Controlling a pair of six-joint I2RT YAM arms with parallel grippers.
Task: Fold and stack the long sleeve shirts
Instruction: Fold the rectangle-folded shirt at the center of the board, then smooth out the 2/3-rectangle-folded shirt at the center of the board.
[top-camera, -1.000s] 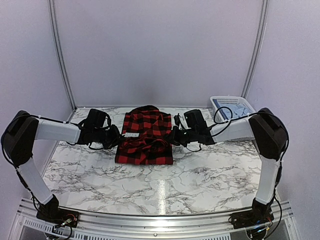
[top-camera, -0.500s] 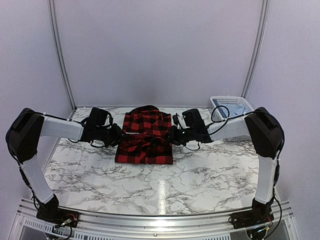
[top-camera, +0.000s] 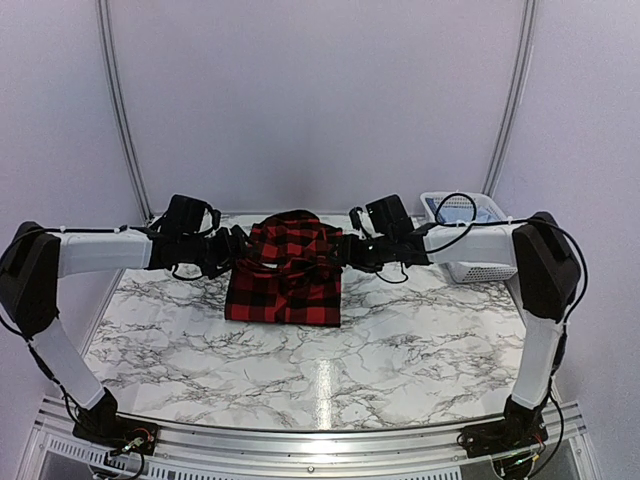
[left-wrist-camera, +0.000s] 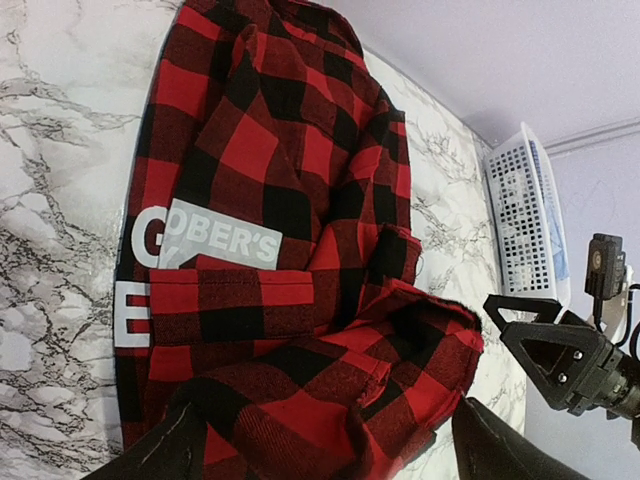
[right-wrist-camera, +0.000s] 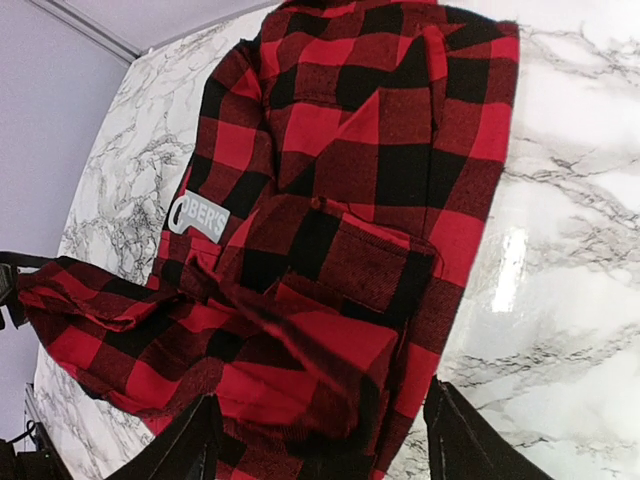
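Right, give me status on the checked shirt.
Left gripper open, right gripper open, flanking the checked shirt. Shirt partly folded, bunched. White basket off right, clear.

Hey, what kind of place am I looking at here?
Probably a robotics test booth, not a home: a left arm and right arm bolted at the edge of a marble-look table, plain pale walls closing it in, plus a checked shirt and a basket.
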